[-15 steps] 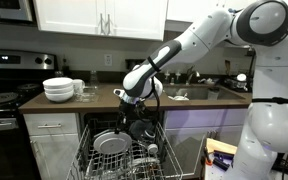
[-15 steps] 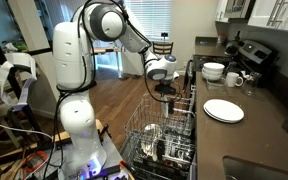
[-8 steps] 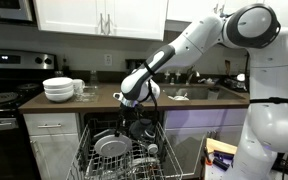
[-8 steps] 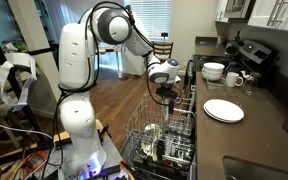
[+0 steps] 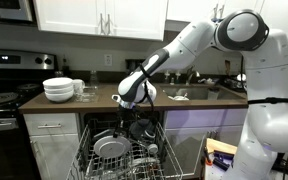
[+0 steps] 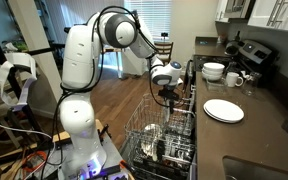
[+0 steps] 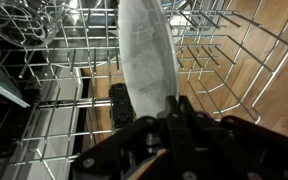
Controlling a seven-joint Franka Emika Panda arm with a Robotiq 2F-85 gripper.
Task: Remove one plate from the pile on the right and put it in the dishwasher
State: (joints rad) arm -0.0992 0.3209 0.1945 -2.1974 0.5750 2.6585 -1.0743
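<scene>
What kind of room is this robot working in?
Most likely a home kitchen: an open dishwasher with wire racks, a stove beside the dark countertop, and white cabinets above.

White plate (image 7: pixel 147 55) — upright, edge-on — above open dishwasher (image 7: pixel 54 112).

Counter (image 6: pixel 269 125), dark top: pile (image 6: pixel 224 110) of plates near, bowl stack (image 6: pixel 213 71) + mug (image 6: pixel 234 79) far, well apart from pile. Dishwasher rack (image 6: pixel 139 130) pulled out left of counter, w/ dishes (image 5: pixel 111 145) in it. Wood floor (image 6: pixel 119 100) below.
</scene>
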